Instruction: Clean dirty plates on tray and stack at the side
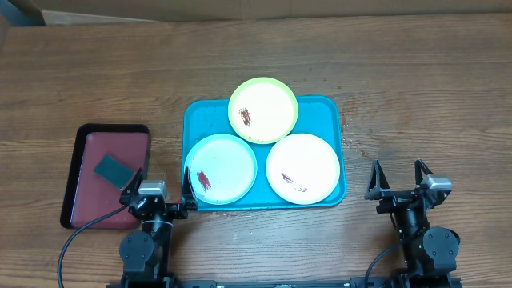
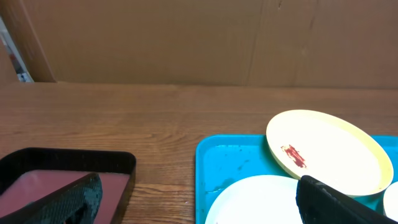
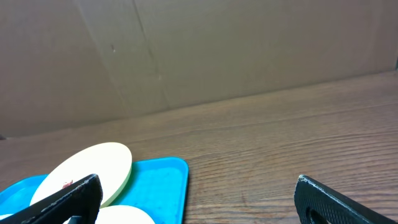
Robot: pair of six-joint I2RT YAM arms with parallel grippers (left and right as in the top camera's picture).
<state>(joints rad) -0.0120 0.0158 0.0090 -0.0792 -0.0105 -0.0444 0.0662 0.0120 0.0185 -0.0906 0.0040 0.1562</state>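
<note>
The bright blue tray (image 1: 332, 112) holds three smeared plates: a yellow-green plate (image 1: 263, 110) at the back resting on the tray's far rim, a light blue plate (image 1: 221, 168) front left, a white plate (image 1: 302, 168) front right. My left gripper (image 1: 159, 181) is open and empty at the table's front, just left of the tray. My right gripper (image 1: 398, 174) is open and empty, right of the tray. The left wrist view shows the tray (image 2: 214, 165), yellow-green plate (image 2: 329, 149) and light blue plate (image 2: 261, 199). The right wrist view shows the tray (image 3: 165, 180) and yellow-green plate (image 3: 87, 171).
A smaller black tray (image 1: 80, 160) with a dark red inside lies at the left and holds a dark teal sponge (image 1: 111, 169). Bare wooden table (image 1: 424, 104) lies right of the blue tray. Brown cardboard stands behind the table.
</note>
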